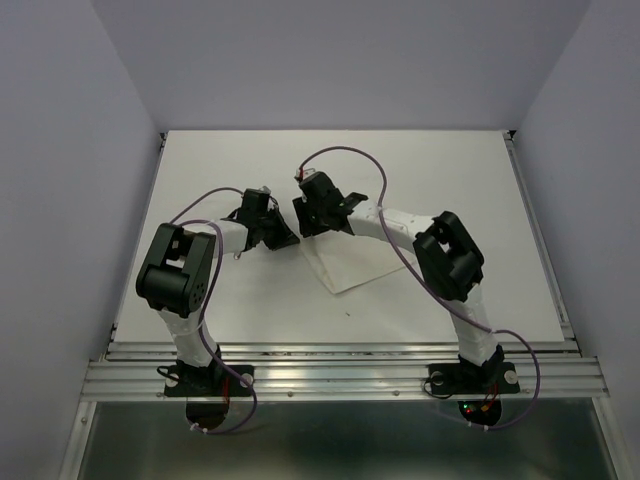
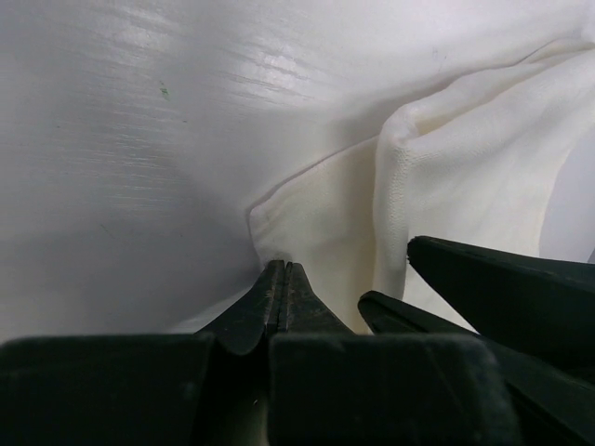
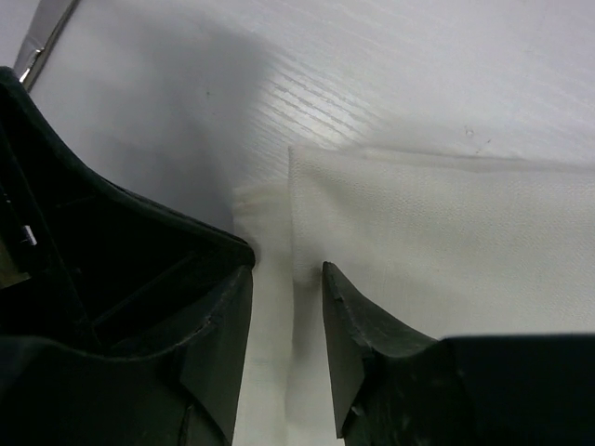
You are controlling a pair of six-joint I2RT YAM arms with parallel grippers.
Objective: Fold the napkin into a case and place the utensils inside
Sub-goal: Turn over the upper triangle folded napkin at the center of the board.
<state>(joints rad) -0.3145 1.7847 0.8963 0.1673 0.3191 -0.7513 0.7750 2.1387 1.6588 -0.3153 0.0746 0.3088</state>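
The white table [image 1: 200, 200] fills the middle of the overhead view. The napkin [image 1: 355, 268] lies at its centre, one corner pointing toward the bottom of the frame and its upper-left part hidden under both tools. The right gripper [image 3: 286, 267] stands released, its jaws apart astride a raised ridge of cloth. The left gripper [image 2: 280, 274] is clenched on the napkin's corner, just beside it. A shiny metal utensil [image 3: 39, 39] shows in the right wrist view's upper left, clear of the cloth.
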